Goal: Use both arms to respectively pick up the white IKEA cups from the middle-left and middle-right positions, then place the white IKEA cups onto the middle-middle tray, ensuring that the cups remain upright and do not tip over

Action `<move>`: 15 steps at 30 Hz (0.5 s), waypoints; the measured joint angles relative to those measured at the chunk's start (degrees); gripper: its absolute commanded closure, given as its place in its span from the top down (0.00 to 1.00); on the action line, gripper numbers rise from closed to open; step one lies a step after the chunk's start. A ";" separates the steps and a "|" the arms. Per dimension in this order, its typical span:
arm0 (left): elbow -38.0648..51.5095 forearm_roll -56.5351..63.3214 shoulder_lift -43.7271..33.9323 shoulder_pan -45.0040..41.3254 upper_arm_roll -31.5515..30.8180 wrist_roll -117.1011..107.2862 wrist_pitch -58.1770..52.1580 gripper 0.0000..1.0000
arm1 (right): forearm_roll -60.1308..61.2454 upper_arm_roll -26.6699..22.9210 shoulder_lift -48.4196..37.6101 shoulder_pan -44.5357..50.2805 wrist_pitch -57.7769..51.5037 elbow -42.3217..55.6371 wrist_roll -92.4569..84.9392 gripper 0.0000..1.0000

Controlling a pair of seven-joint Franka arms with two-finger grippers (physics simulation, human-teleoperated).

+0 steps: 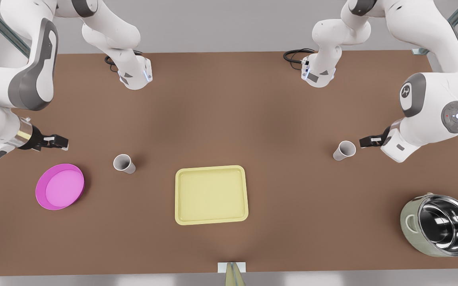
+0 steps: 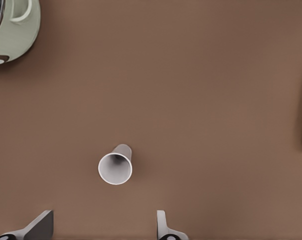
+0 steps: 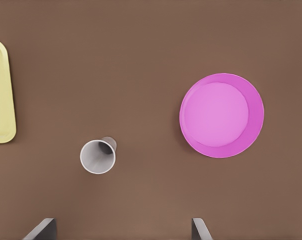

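You have the left tool (image 1: 366,141) on the front view's right, hanging above the brown bench (image 1: 229,119) just beside one white cup (image 1: 344,150). In the left wrist view its two dark fingers (image 2: 41,226) stand wide apart, and the cup (image 2: 115,167) sits upright a little ahead of them, not touching. Around this cup the bench is bare; the steel pot with pale green shell (image 1: 440,224) stays well apart, near the bench corner, and its shiny inside shows reflections.

The right tool (image 1: 56,142) is on the front view's left, above the bench near its side edge. Its fingers (image 3: 42,230) are also spread wide in the right wrist view. The other white cup (image 1: 124,163) stands upright between the round magenta dish (image 1: 59,186) and the tray (image 1: 211,194), apart from both. The dish is smooth with a low rim and lies close under this tool, so the room there is tighter.

The tray is pale yellow, flat, rectangular with rounded corners and a low raised rim, and it lies in the middle of the bench with free space on all sides. Both cups are plain, tapered, without handle, with greyish insides. The bench surface looks matte and even.
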 measured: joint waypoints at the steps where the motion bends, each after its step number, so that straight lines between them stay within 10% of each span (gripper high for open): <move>1: -0.19 -0.01 -0.02 -0.03 0.09 -0.04 0.05 1.00 | -0.07 -0.03 0.02 -0.06 -0.02 0.02 0.05 1.00; 15: -36.29 -0.07 2.66 4.31 4.08 -0.14 31.25 1.00 | 0.40 0.14 0.57 3.72 18.69 -27.52 0.75 1.00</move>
